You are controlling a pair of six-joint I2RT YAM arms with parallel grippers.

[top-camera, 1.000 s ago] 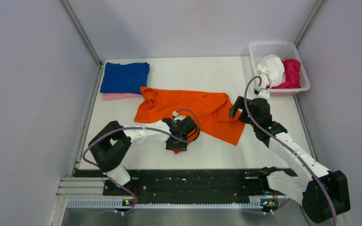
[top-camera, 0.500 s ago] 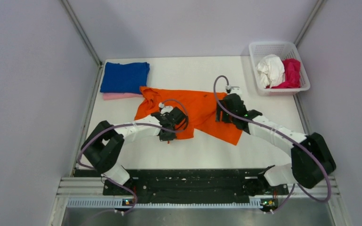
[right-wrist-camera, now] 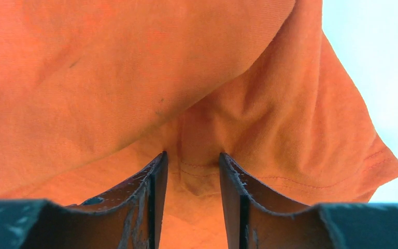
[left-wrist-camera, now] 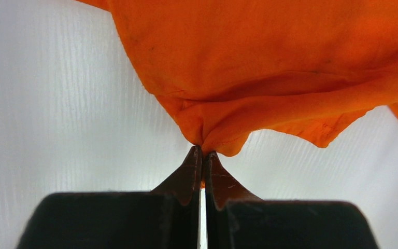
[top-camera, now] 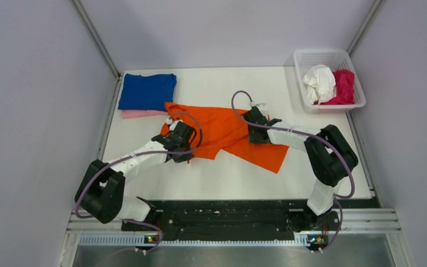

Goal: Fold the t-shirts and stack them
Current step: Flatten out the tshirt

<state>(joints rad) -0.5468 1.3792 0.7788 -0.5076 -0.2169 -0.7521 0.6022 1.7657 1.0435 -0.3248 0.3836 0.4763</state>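
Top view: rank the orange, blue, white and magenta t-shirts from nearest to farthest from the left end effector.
1. orange t-shirt: spread at table centre, its hem pinched in the left end effector.
2. blue t-shirt: folded, far-left corner.
3. white t-shirt: bunched in the basket, far right, on its left side.
4. magenta t-shirt: same basket, right of the white one.

left tool (left-wrist-camera: 203, 151) pinched closed, right tool (right-wrist-camera: 193, 158) jaws parted
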